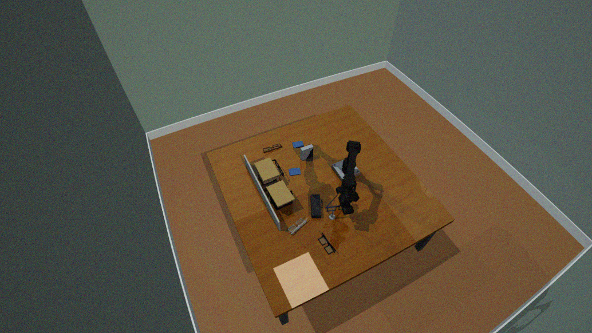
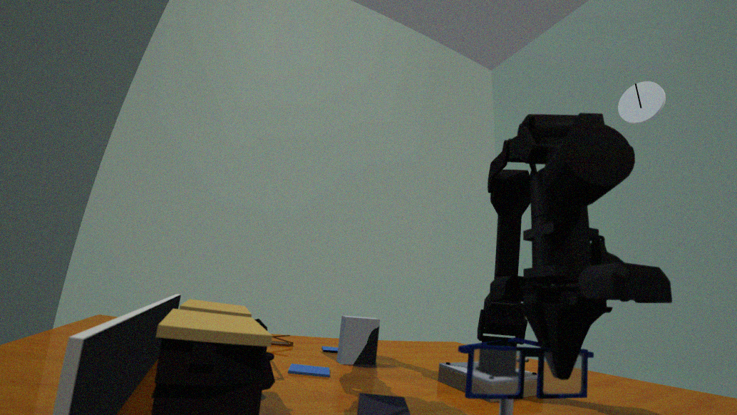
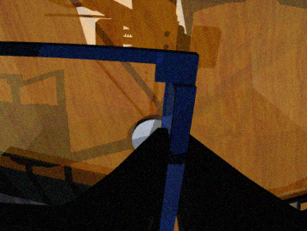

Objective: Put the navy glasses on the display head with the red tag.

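Navy glasses (image 2: 526,371): a thin dark-blue frame with two squarish clear lenses, carried upright above the wooden table, lenses facing the exterior camera, pinched at one lens between the closed fingers of the black gripper (image 2: 562,371). In the wrist view, the frame's top bar and a vertical blue bar (image 3: 176,121) meet at a corner.
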`<action>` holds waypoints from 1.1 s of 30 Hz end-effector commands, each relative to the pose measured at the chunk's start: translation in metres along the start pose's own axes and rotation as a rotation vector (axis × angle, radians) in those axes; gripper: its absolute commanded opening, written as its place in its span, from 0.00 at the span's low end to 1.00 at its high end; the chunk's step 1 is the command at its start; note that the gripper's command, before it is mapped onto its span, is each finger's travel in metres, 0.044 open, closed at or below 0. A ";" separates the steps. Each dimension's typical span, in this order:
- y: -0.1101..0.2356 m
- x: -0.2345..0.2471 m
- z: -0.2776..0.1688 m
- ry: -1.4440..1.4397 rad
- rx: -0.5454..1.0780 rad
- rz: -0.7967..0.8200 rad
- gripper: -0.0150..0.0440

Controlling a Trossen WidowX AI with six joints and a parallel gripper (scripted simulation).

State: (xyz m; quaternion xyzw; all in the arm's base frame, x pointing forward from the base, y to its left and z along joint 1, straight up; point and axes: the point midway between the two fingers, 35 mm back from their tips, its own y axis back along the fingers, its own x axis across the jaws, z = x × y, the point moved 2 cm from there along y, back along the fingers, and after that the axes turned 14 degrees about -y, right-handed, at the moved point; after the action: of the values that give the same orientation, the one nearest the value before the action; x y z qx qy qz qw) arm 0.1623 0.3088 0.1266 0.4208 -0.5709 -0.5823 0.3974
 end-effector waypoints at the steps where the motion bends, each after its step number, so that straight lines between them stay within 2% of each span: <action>1: -0.011 0.001 0.000 0.124 -0.006 0.006 0.25; 21: -0.040 0.003 -0.001 0.705 -0.008 0.004 0.25; 33: -0.041 0.004 0.006 0.724 -0.009 0.004 0.25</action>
State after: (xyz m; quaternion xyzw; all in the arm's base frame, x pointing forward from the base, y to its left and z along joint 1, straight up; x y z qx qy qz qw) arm 0.1615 0.3080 0.0867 0.5968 -0.3947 -0.3975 0.5745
